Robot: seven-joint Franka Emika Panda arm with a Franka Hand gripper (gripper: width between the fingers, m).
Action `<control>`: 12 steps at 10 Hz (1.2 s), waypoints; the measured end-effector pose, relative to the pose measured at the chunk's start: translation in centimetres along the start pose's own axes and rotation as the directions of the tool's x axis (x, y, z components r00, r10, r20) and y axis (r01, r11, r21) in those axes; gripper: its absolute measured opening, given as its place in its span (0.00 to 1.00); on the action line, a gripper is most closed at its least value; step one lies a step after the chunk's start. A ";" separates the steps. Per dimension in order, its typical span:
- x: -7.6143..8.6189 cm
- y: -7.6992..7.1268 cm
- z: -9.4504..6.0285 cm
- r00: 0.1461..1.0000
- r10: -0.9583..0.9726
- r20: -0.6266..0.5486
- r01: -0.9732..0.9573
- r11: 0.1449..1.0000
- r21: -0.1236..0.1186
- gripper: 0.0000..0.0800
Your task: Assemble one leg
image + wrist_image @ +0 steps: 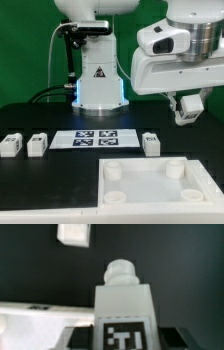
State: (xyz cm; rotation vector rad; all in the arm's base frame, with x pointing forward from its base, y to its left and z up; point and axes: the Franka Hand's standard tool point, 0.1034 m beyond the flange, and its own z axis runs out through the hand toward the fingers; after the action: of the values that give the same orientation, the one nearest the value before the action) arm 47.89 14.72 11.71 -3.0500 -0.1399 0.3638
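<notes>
Gripping 1 leg [125,308] by its tagged end, the jaws hold it aloft above the worktop [30,115] near the panel [150,185]; likely fault: tilt in that grip sending its peg [120,272] askew into a socket [176,169].

The leg [124,308], a white block with a rounded peg on one end and a black-and-white square tag on one face, is clamped in the gripper [124,339], raised off the table to the exterior view's right of the marker board [95,139].
</notes>
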 end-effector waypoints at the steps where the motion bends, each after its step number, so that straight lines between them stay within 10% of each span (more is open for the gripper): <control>1: 0.3 0.1 -0.2 0.993 -0.001 -0.122 0.002 1.000 0.003 0.36; 6: 6.9 3.4 -7.9 0.822 -0.079 -0.564 0.074 0.997 -0.031 0.36; 12: 7.0 3.2 -5.6 0.691 -0.088 -0.717 0.080 0.996 -0.045 0.36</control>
State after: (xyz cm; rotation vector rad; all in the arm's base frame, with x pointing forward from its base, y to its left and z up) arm 56.26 11.89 15.27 -2.9135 -0.2274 -0.8537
